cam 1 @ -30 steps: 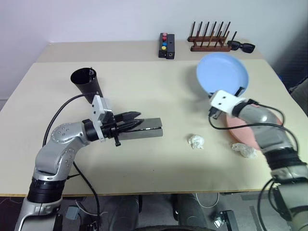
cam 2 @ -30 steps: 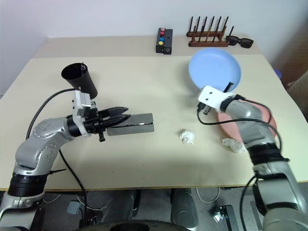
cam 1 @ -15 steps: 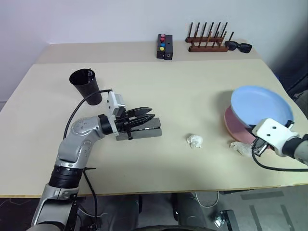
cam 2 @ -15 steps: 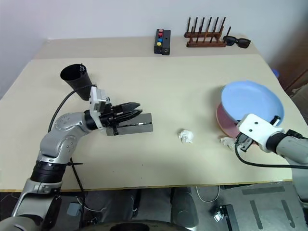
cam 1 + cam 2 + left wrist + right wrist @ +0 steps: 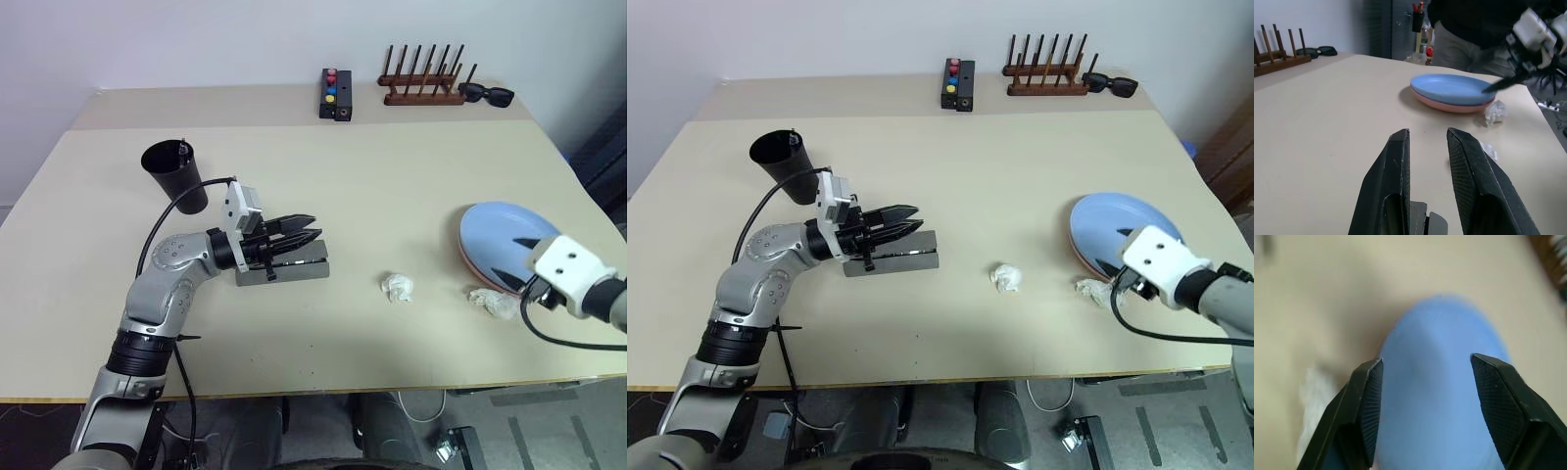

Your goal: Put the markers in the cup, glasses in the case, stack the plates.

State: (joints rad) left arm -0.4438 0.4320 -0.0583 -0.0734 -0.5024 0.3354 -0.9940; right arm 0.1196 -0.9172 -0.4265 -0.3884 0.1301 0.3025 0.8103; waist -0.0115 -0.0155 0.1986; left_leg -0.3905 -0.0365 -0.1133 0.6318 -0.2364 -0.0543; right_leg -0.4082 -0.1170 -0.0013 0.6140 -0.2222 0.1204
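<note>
At about four o'clock on the beige table, the round light blue plastic plate lay flat on the salmon pink plate; a second earlier our right gripper had held it tilted, and now its fingers stood wide apart and empty. We judged the plates light, stiff and slick, best taken by the rim. Our left gripper, fingers slightly parted, held nothing above the grey felt-like glasses case at nine o'clock.

**A:** what's sitting on the table atm?

**B:** I've got the black cup, grey case, pink plate under the blue one, two paper wads, button box, wooden rack, sunglasses.
</note>
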